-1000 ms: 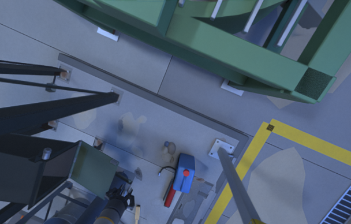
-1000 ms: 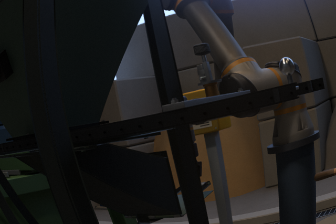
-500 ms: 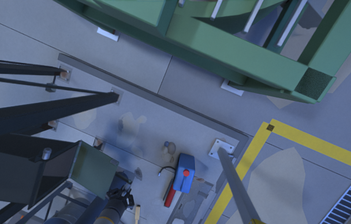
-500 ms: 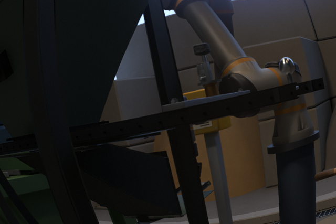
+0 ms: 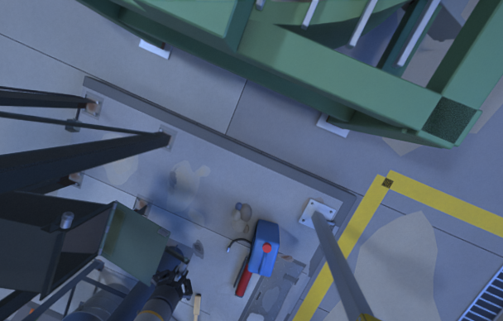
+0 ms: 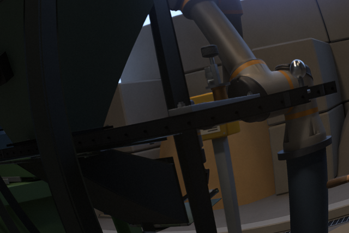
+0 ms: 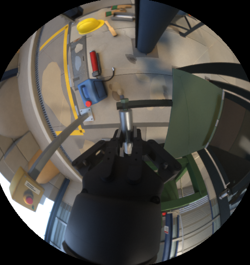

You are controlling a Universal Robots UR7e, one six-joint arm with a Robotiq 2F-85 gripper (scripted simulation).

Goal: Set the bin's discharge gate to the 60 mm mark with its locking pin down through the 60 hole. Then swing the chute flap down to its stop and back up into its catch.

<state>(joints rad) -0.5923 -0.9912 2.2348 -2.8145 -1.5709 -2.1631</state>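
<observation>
A steel handle point(image 7: 125, 123) stands out from a thin dark bar point(image 7: 145, 103) that runs to the edge of the green chute flap point(image 7: 195, 111). My gripper point(image 7: 127, 143) is closed on this handle, just beside the flap. From the side camera the gripper point(image 5: 173, 283) sits below the flap point(image 5: 135, 244) at the mouth of the dark bin. On the drilled gate rail point(image 6: 197, 117) a locking pin with a knurled head point(image 6: 210, 51) stands upright. A round steel knob point(image 6: 298, 68) stands near the rail's far end. The hole marks are too dark to read.
A large green machine frame point(image 5: 338, 70) fills the far side of the floor. A blue canister point(image 5: 264, 252), a red tool point(image 5: 244, 281) and a metal plate lie on the floor by a yellow line point(image 5: 355, 235). A post with a yellow button box point(image 7: 25, 190) stands nearby.
</observation>
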